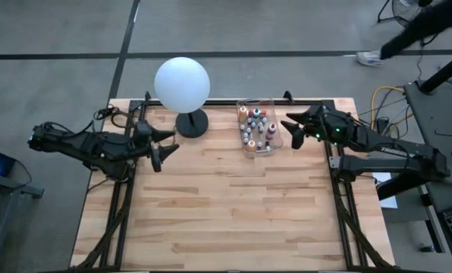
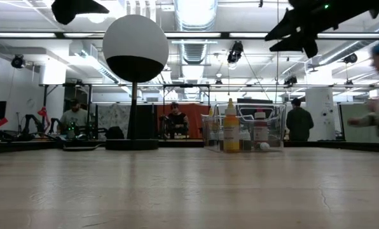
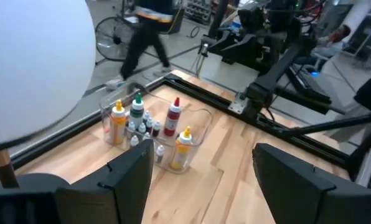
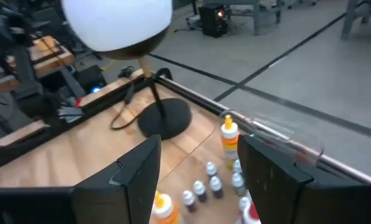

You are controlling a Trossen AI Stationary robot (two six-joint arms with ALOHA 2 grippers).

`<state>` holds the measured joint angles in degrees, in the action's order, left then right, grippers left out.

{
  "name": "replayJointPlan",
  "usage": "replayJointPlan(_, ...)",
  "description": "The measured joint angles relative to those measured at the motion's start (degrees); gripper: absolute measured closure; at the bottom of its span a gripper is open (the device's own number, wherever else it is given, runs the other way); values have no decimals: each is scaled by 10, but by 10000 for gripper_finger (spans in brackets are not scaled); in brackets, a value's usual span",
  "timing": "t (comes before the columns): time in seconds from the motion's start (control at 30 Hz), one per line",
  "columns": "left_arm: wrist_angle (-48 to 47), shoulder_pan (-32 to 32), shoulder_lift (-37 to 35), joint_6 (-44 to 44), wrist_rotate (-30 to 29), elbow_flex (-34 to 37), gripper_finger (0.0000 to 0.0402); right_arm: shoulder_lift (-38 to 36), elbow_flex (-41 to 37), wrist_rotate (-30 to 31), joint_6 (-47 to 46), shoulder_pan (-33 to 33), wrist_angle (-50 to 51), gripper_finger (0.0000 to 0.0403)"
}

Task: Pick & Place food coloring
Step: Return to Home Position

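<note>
While the bottles (image 1: 250, 136) sit in the bin (image 1: 274, 106) near the far edge of the tabletop (image 1: 226, 212), the right hand (image 1: 294, 130) hovers open just beside it and the left hand (image 1: 162, 147) hovers open beyond the lamp (image 1: 182, 83).

Food coloring bottles (image 1: 256, 129) mostly upright, packed inside clear bin (image 1: 271, 104). Larger orange bottle (image 3: 117, 123), green-capped bottle (image 3: 136, 111), red bottle (image 3: 172, 119) and yellow bottle (image 3: 183, 149) ring small dark-and-white droppers (image 3: 145, 124) mid-bin.

The left arm (image 1: 89, 145) reaches in from the left side, held high above the surface (image 1: 233, 205). The left jaws are wide apart and hold nothing. The right arm (image 1: 378, 148) reaches in from the right, high up too. The right jaws are wide apart and hold nothing.
</note>
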<state>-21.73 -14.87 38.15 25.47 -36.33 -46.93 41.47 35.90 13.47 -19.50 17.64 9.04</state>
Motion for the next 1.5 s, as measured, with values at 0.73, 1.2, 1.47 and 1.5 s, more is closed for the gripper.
replayJointPlan(0.73,112,0,-263,8,24,279,157,-84,-76,0,-84,-141,13,200)
replayJointPlan(1.2,170,0,-321,-28,24,380,157,-124,-264,61,-58,-290,-229,200)
replayJointPlan(1.47,212,0,-337,-42,24,426,157,-150,-312,93,-57,-289,-232,200)
replayJointPlan(1.5,211,0,-339,-41,23,432,157,-154,-316,95,-56,-289,-232,200)
